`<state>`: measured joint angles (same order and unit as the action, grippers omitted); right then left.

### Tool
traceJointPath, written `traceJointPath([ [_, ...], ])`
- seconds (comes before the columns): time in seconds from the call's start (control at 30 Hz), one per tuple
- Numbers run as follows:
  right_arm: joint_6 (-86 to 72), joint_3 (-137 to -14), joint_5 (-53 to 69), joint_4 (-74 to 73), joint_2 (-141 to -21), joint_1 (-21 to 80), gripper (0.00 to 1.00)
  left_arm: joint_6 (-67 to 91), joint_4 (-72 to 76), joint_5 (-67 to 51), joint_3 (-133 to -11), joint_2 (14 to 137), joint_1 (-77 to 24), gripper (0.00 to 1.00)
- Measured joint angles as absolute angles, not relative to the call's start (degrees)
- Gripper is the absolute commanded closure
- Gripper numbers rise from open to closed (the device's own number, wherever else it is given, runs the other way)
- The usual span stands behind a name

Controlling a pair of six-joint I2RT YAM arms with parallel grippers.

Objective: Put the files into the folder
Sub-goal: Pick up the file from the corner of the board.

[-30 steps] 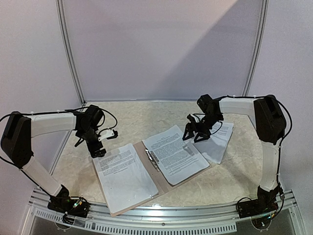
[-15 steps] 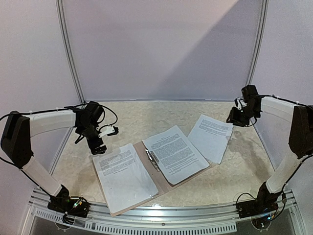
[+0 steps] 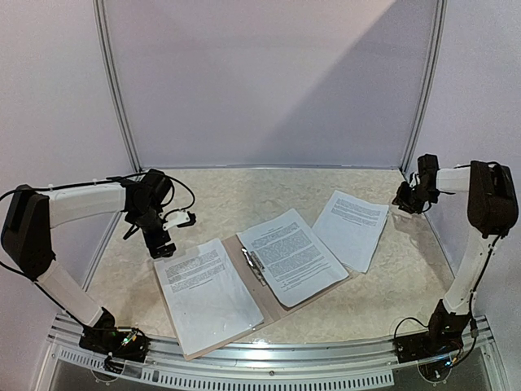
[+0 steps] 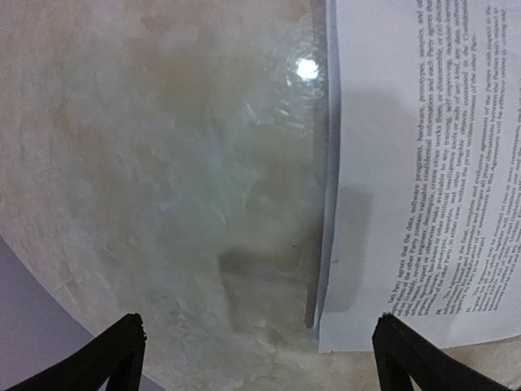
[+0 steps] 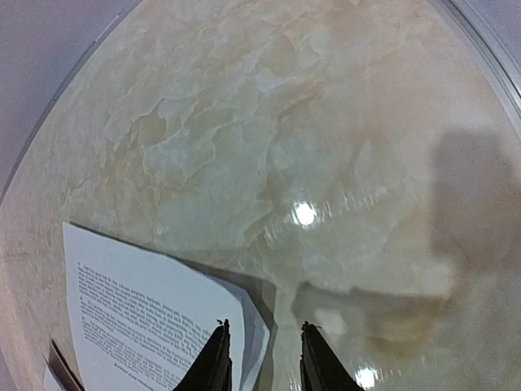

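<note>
While the right gripper (image 5: 264,330) hangs empty, fingers narrowly apart, just beyond a loose white printed paper sheet (image 3: 352,228) | step: likely fetching that last file | open tan cardboard folder (image 3: 234,259), two like sheets (image 3: 289,257) aboard, lies well to its left, beside the wide-open, empty left gripper (image 4: 259,322) | next: pinch the thin sheet's edge, carry it leftward.

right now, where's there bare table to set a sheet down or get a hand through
Bare: the far strip of table between back wall and folder; the near right corner, bordered by folder, loose sheets and front rail. Crowded: centre, where folder and loose sheets lie close.
</note>
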<state>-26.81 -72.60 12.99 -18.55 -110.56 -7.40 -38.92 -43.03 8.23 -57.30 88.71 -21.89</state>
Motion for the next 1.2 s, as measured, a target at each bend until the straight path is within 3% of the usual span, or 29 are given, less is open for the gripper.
traceJointPath([
  [0.3, -27.68, -77.03, 16.73, -15.29, -118.3, -7.4, 0.73, -38.72, -43.7, 8.45, -57.32, 88.71, -21.91, 0.0],
  [0.67, -29.89, -77.19, 23.14, -11.31, -120.49, -7.4, 0.88, -38.72, -44.03, 8.54, -57.82, 88.71, -21.91, 0.0],
  [0.87, -30.2, -77.14, 27.46, -9.32, -120.49, -7.4, 0.88, -38.74, -44.01, 8.58, -57.82, 88.71, -21.91, 0.01],
  [1.07, -31.88, -74.43, 32.4, -6.11, -120.44, -7.38, 0.78, -38.74, -44.01, 8.58, -57.82, 88.71, -21.91, 0.0],
  [1.13, -32.05, -73.23, 33.04, -6.0, -120.44, -7.25, 0.78, -38.74, -43.99, 8.49, -57.82, 88.71, -21.91, 0.01],
  [1.2, -31.92, -72.62, 33.1, -6.28, -120.44, -7.14, 0.84, -38.72, -43.99, 8.4, -57.82, 88.71, -21.91, 0.01],
])
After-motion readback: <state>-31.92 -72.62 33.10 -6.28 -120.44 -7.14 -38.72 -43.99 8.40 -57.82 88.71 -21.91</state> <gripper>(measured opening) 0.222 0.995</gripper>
